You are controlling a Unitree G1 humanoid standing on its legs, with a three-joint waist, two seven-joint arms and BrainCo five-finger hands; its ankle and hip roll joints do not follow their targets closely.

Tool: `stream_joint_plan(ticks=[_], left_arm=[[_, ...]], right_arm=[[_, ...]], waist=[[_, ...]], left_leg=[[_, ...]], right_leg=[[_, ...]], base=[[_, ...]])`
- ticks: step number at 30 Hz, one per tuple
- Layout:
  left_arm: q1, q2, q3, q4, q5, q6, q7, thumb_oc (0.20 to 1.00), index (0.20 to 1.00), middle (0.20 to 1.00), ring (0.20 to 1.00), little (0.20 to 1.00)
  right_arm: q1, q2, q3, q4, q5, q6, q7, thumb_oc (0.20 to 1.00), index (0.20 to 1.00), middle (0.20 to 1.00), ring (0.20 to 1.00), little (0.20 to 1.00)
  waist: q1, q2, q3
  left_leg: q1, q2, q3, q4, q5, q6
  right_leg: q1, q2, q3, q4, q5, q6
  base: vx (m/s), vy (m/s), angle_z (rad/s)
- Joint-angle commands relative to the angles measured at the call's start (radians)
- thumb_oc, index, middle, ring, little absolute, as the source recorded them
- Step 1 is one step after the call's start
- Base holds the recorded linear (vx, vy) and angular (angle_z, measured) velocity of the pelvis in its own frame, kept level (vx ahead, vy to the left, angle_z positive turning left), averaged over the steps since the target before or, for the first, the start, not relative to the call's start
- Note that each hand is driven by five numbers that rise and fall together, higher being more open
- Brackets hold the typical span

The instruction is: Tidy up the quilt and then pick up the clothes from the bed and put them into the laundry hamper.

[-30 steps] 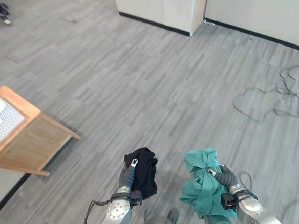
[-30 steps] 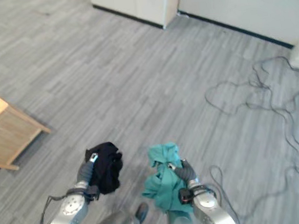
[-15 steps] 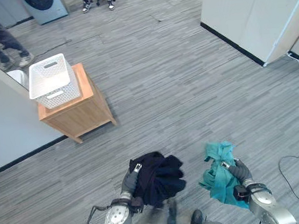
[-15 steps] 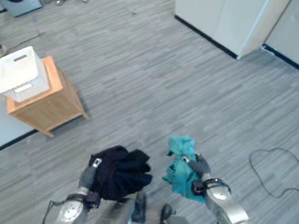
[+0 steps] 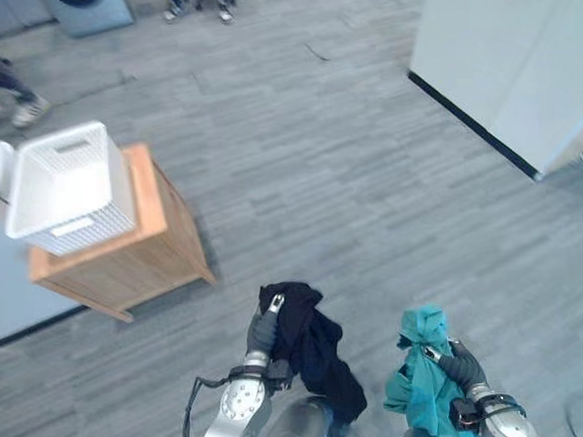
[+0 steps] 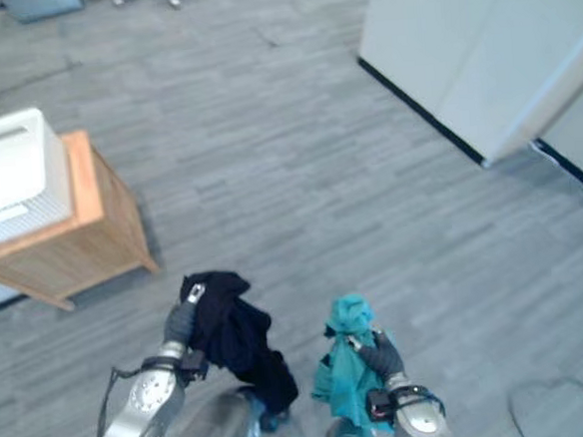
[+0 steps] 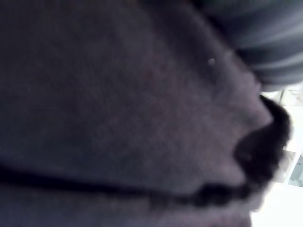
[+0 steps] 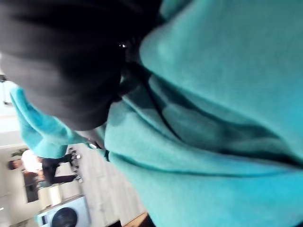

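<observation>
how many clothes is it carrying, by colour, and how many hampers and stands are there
black garment, in the left hand: 1
teal garment, in the right hand: 1
white laundry hamper: 1
wooden stand under the hamper: 1
total: 4

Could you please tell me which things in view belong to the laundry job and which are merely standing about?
Job:
black garment, in left hand
teal garment, in right hand
white hamper

Bystanders:
wooden cabinet under the hamper
white partition
</observation>
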Motion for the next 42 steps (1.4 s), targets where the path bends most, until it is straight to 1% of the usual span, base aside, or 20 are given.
stream_joint_plan(ticks=[1, 3, 6, 8, 11, 13, 15, 18, 19, 21, 23, 24, 25, 26, 31, 32, 33, 36, 40, 42], left_arm=[[-0.002, 0.022, -0.016, -0.041, 0.022, -0.048, 0.052, 0.2, 0.2, 0.2, 0.2, 0.2], [0.006, 0.029, -0.017, -0.023, 0.02, -0.066, 0.056, 0.2, 0.2, 0.2, 0.2, 0.2], [-0.006, 0.029, -0.04, 0.035, 0.02, -0.118, 0.068, 0.2, 0.2, 0.2, 0.2, 0.2], [-0.02, 0.03, -0.041, 0.041, 0.015, -0.121, 0.067, 0.2, 0.2, 0.2, 0.2, 0.2], [0.001, 0.029, -0.022, 0.027, 0.012, -0.09, 0.057, 0.2, 0.2, 0.2, 0.2, 0.2], [0.01, 0.023, -0.008, 0.032, 0.002, -0.08, 0.053, 0.2, 0.2, 0.2, 0.2, 0.2], [0.027, 0.033, 0.014, -0.033, -0.013, -0.05, 0.051, 0.2, 0.2, 0.2, 0.2, 0.2], [0.039, 0.019, 0.025, -0.053, -0.016, -0.037, 0.06, 0.2, 0.2, 0.2, 0.2, 0.2], [0.037, 0.001, 0.014, -0.036, -0.011, -0.051, 0.064, 0.2, 0.2, 0.2, 0.2, 0.2], [0.045, -0.007, 0.011, -0.016, -0.007, -0.079, 0.064, 0.2, 0.2, 0.2, 0.2, 0.2], [0.064, -0.003, 0.024, 0.005, -0.022, -0.123, 0.06, 0.2, 0.2, 0.2, 0.2, 0.2], [0.07, 0.005, 0.036, -0.001, -0.03, -0.13, 0.039, 0.2, 0.2, 0.2, 0.2, 0.2], [0.071, 0.008, 0.039, -0.003, -0.032, -0.135, 0.033, 0.2, 0.2, 0.2, 0.2, 0.2], [0.059, 0.023, 0.022, -0.016, -0.017, -0.142, -0.002, 0.2, 0.2, 0.2, 0.2, 0.2], [0.002, 0.031, -0.015, -0.002, 0.0, -0.14, 0.047, 0.2, 0.2, 0.2, 0.2, 0.2], [-0.002, 0.029, -0.008, -0.003, 0.004, -0.137, 0.061, 0.2, 0.2, 0.2, 0.2, 0.2], [0.0, 0.033, 0.01, -0.036, 0.006, -0.106, 0.083, 0.2, 0.2, 0.2, 0.2, 0.2], [-0.002, 0.036, 0.023, -0.036, -0.009, -0.082, 0.093, 0.2, 0.2, 0.2, 0.2, 0.2], [-0.024, 0.032, 0.014, -0.009, -0.002, -0.059, 0.072, 0.2, 0.2, 0.2, 0.2, 0.2], [-0.037, 0.03, -0.019, 0.013, 0.0, -0.078, 0.089, 0.2, 0.2, 0.2, 0.2, 0.2]], right_arm=[[-0.06, 0.02, 0.023, -0.004, -0.037, -0.03, -0.009, 0.2, 0.2, 0.2, 0.2, 0.2], [-0.07, 0.03, 0.022, 0.025, -0.033, -0.058, -0.012, 0.2, 0.2, 0.2, 0.2, 0.2], [-0.084, 0.029, 0.005, 0.071, -0.012, -0.095, 0.024, 0.2, 0.2, 0.2, 0.2, 0.2], [-0.092, 0.031, -0.007, 0.076, -0.022, -0.098, 0.033, 0.2, 0.2, 0.2, 0.2, 0.2], [-0.098, 0.039, -0.036, 0.076, -0.019, -0.067, 0.034, 0.2, 0.2, 0.2, 0.2, 0.2], [-0.099, 0.04, -0.056, 0.071, -0.002, -0.048, 0.034, 0.2, 0.2, 0.2, 0.2, 0.2], [-0.079, 0.007, -0.08, 0.033, -0.004, -0.041, 0.025, 0.2, 0.2, 0.2, 0.2, 0.2], [-0.094, -0.019, -0.076, 0.041, -0.008, -0.016, 0.043, 0.2, 0.2, 0.2, 0.2, 0.2], [-0.117, -0.028, -0.068, 0.074, -0.005, -0.026, 0.054, 0.2, 0.2, 0.2, 0.2, 0.2], [-0.13, -0.026, -0.066, 0.101, -0.017, -0.038, 0.076, 0.2, 0.2, 0.2, 0.2, 0.2], [-0.139, -0.015, -0.054, 0.119, -0.051, -0.046, 0.088, 0.2, 0.2, 0.2, 0.2, 0.2], [-0.125, -0.013, -0.058, 0.108, -0.054, -0.046, 0.081, 0.2, 0.2, 0.2, 0.2, 0.2], [-0.119, -0.014, -0.061, 0.103, -0.055, -0.046, 0.082, 0.2, 0.2, 0.2, 0.2, 0.2], [-0.087, -0.01, -0.071, 0.092, -0.043, -0.075, 0.047, 0.2, 0.2, 0.2, 0.2, 0.2], [-0.126, 0.025, -0.054, 0.172, -0.04, -0.148, 0.011, 0.2, 0.2, 0.2, 0.2, 0.2], [-0.138, 0.038, -0.049, 0.164, -0.05, -0.135, 0.012, 0.2, 0.2, 0.2, 0.2, 0.2], [-0.139, 0.042, -0.035, 0.129, -0.071, -0.102, 0.03, 0.2, 0.2, 0.2, 0.2, 0.2], [-0.13, 0.044, -0.02, 0.116, -0.088, -0.073, 0.054, 0.2, 0.2, 0.2, 0.2, 0.2], [-0.136, 0.053, 0.015, 0.146, -0.115, -0.087, 0.072, 0.2, 0.2, 0.2, 0.2, 0.2], [-0.151, 0.05, 0.023, 0.176, -0.104, -0.105, 0.086, 0.2, 0.2, 0.2, 0.2, 0.2]], waist=[[0.012, 0.004, -0.013], [-0.003, -0.011, 0.015], [-0.063, -0.064, 0.039], [-0.109, -0.066, 0.033], [-0.121, -0.066, 0.01], [-0.131, -0.064, -0.018], [-0.143, -0.052, -0.04], [-0.13, -0.068, -0.032], [-0.101, -0.063, 0.004], [-0.085, -0.059, 0.025], [-0.061, -0.049, 0.05], [-0.056, -0.033, 0.05], [-0.057, -0.034, 0.049], [-0.069, -0.003, 0.038], [-0.045, -0.022, 0.006], [-0.038, -0.028, -0.005], [-0.026, -0.009, -0.021], [-0.024, 0.0, -0.024], [-0.049, -0.026, -0.003], [-0.075, -0.05, 0.0]], left_leg=[[0.009, 0.091, -0.057, -0.066, 0.016, -0.108], [0.059, 0.083, -0.098, -0.057, -0.009, -0.135], [0.162, 0.053, -0.16, -0.035, -0.118, -0.153], [0.232, 0.064, -0.21, -0.041, -0.181, -0.154], [0.274, 0.103, -0.221, 0.021, -0.243, -0.183], [0.281, 0.145, -0.22, 0.121, -0.207, -0.213], [0.24, 0.192, -0.229, 0.382, -0.049, -0.259], [0.069, 0.147, -0.219, 0.767, 0.077, -0.271], [-0.168, 0.079, -0.18, 1.017, 0.097, -0.283], [-0.27, 0.052, -0.145, 1.036, 0.08, -0.28], [-0.29, 0.098, -0.067, 0.793, 0.054, -0.263], [-0.227, 0.171, 0.007, 0.443, 0.038, -0.237], [-0.199, 0.181, 0.031, 0.38, 0.031, -0.231], [-0.12, 0.211, 0.169, 0.071, 0.04, -0.244], [-0.078, 0.17, 0.118, -0.016, 0.049, -0.196], [-0.052, 0.156, 0.119, -0.028, 0.041, -0.173], [0.012, 0.148, 0.125, -0.072, 0.032, -0.139], [0.076, 0.136, 0.116, -0.108, 0.017, -0.124], [0.153, 0.13, -0.014, -0.155, 0.008, -0.152], [0.167, 0.115, -0.136, -0.183, -0.007, -0.158]], right_leg=[[-0.028, 0.034, 0.019, -0.25, 0.245, 0.035], [-0.055, 0.083, -0.033, -0.539, 0.201, 0.024], [-0.085, 0.131, -0.027, -1.057, 0.315, 0.083], [-0.113, 0.147, 0.051, -1.167, 0.365, 0.095], [-0.083, 0.126, 0.094, -1.09, 0.339, 0.092], [-0.06, 0.124, 0.11, -1.036, 0.311, 0.08], [-0.008, 0.146, 0.106, -1.027, 0.28, 0.037], [0.045, 0.148, 0.096, -1.022, 0.245, -0.02], [0.105, 0.16, 0.094, -1.014, 0.217, -0.051], [0.139, 0.166, 0.098, -1.019, 0.208, -0.052], [0.196, 0.182, 0.1, -1.019, 0.169, -0.048], [0.23, 0.197, 0.079, -1.021, 0.132, -0.042], [0.237, 0.194, 0.072, -1.021, 0.123, -0.038], [0.278, 0.21, 0.029, -1.003, 0.069, -0.024], [0.316, 0.171, 0.017, -0.895, 0.033, 0.018], [0.29, 0.145, -0.01, -0.774, 0.082, 0.046], [0.2, 0.078, -0.054, -0.435, 0.17, 0.066], [0.104, 0.011, -0.092, -0.318, 0.2, 0.058], [0.013, 0.102, -0.043, -0.67, 0.194, 0.047], [0.007, 0.154, 0.105, -0.931, 0.251, 0.065]], base=[[0.26, -0.013, 0.28], [0.53, -0.144, 0.51], [0.65, -0.19, 0.55], [0.82, -0.048, 1.05], [0.76, -0.076, 0.89], [0.72, -0.145, 0.23], [0.61, -0.14, 0.49], [0.31, -0.071, 0.53], [0.25, -0.017, 0.3], [0.28, 0.036, -0.21], [0.46, 0.095, -0.7], [0.38, 0.13, -0.54], [0.62, 0.234, -0.56], [0.45, 0.188, -0.01], [0.34, 0.168, 0.82], [0.29, 0.346, 0.36], [0.32, 0.4, 0.26], [0.25, 0.182, 0.21], [0.27, -0.225, 1.1], [0.25, -0.355, 2.09]])
